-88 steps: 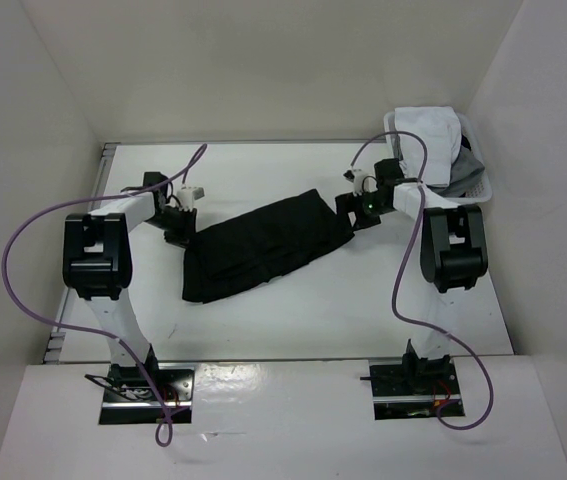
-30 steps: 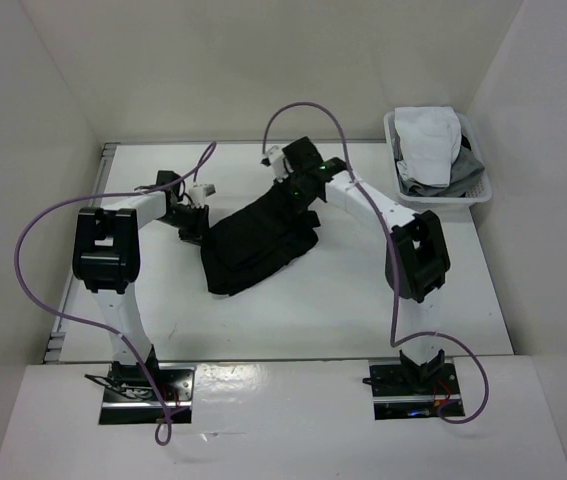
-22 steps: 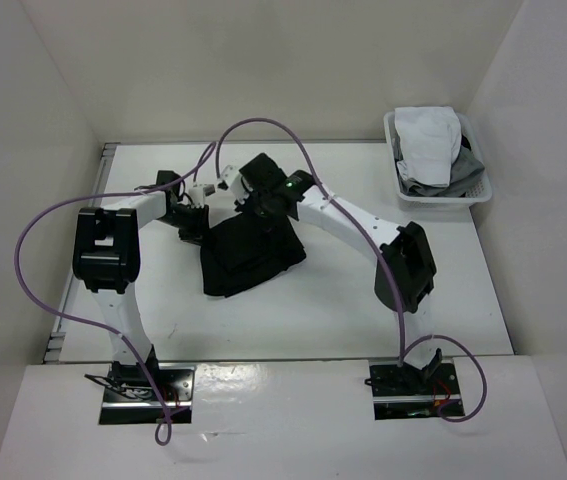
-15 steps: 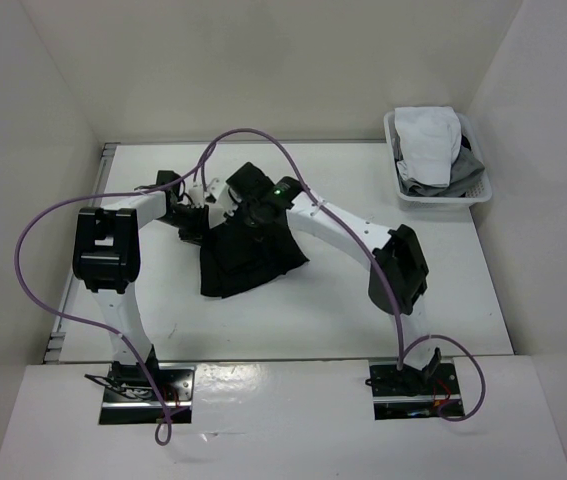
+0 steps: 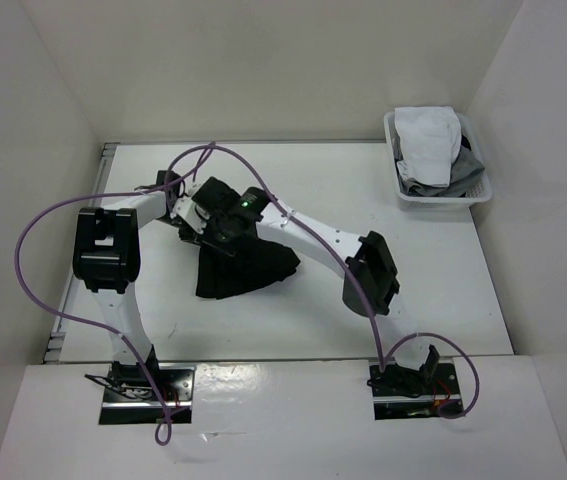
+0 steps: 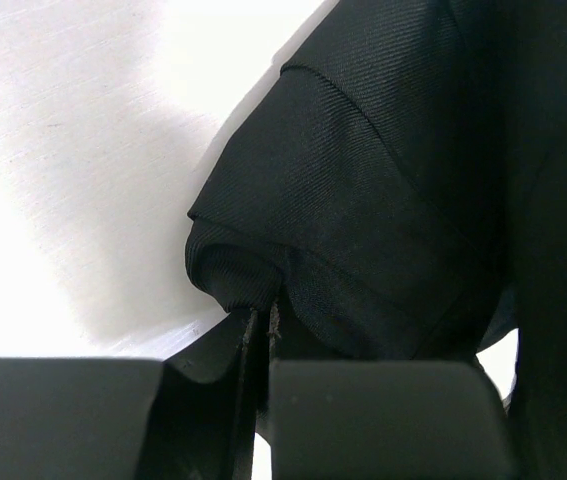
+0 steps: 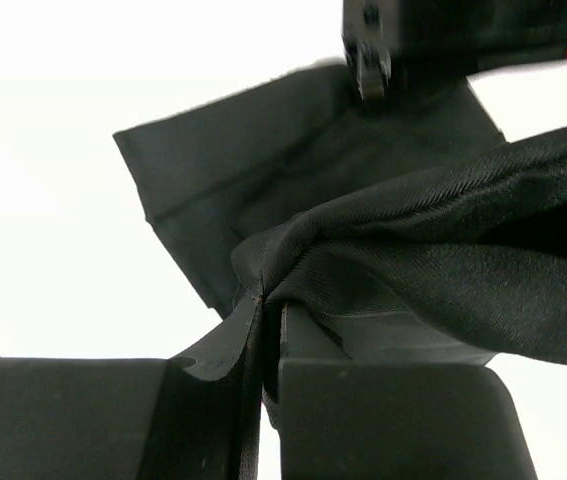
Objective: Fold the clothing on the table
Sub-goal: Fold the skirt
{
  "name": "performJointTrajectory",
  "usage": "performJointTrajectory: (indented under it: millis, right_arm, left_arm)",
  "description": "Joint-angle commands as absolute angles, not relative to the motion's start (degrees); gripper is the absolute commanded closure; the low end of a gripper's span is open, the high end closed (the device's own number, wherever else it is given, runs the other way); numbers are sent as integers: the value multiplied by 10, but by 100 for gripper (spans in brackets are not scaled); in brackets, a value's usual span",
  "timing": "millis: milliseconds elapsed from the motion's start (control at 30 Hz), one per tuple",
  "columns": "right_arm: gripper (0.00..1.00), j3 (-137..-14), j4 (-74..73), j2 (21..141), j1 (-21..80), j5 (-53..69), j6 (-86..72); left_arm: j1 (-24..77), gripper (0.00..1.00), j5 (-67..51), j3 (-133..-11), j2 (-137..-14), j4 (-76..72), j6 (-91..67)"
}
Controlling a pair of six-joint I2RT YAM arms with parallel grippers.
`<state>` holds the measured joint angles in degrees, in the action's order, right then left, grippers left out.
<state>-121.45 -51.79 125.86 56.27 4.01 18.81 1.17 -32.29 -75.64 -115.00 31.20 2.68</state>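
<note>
Black pleated skirt of thin fabric [image 5: 248, 272], bunched on large white matte counter [image 5: 413, 270], left of centre. At its left edge, left hand [image 6: 263, 318] pinched shut on a rolled fold. Just beside, right hand [image 7: 261, 300] closed on another fold, cloth draped across it. Far right: small white plastic basket [image 5: 481, 196] holding white and grey garments [image 5: 431, 135], well apart from skirt.

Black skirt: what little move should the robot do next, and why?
Probably lower the right gripper a little: it pinches one end of the skirt, raised beside the left gripper, which pinches the other end, so the halves nearly overlap.
</note>
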Motion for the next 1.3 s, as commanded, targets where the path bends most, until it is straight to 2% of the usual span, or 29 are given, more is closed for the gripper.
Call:
performJointTrajectory:
  millis: [0, 200, 233, 267, 467, 600, 700, 800, 833, 867, 1000, 1033, 1267]
  right_arm:
    - [100, -1293, -548, 1273, 571, 65, 178]
    - [98, -1332, -567, 1307, 591, 81, 172]
    - [93, -1332, -567, 1313, 598, 81, 172]
    - [80, -1332, -574, 1313, 599, 81, 172]
    - [36, -1332, -598, 1307, 609, 140, 178]
    - [24, -1325, -615, 1289, 609, 162, 196]
    - [22, -1311, -628, 1261, 609, 162, 211]
    - [21, -1285, -628, 1220, 604, 162, 224]
    - [21, -1274, -628, 1211, 593, 162, 229]
    - [21, -1268, -628, 1202, 586, 162, 229]
    - [21, -1230, -628, 1150, 529, 162, 235]
    - [21, -1207, -623, 1140, 520, 162, 241]
    - [21, -1106, -598, 1074, 445, 156, 241]
  left_arm:
    - [16, 97, -324, -756, -1160, 302, 25]
    - [16, 97, -330, -756, -1160, 302, 25]
    - [16, 97, -330, -756, -1160, 302, 25]
    - [16, 97, -330, -756, -1160, 302, 25]
    - [16, 97, -330, -751, -1155, 302, 25]
    - [16, 97, -330, -751, -1155, 302, 25]
    - [16, 94, -330, -751, -1144, 302, 25]
    - [16, 74, -330, -751, -1131, 313, 30]
    - [16, 51, -330, -751, -1131, 313, 30]
    - [11, 39, -330, -751, -1122, 313, 30]
    - [-23, 5, -335, -751, -1107, 333, 35]
    - [-29, 0, -335, -751, -1100, 340, 35]
    - [-89, 0, -315, -731, -1056, 358, 51]
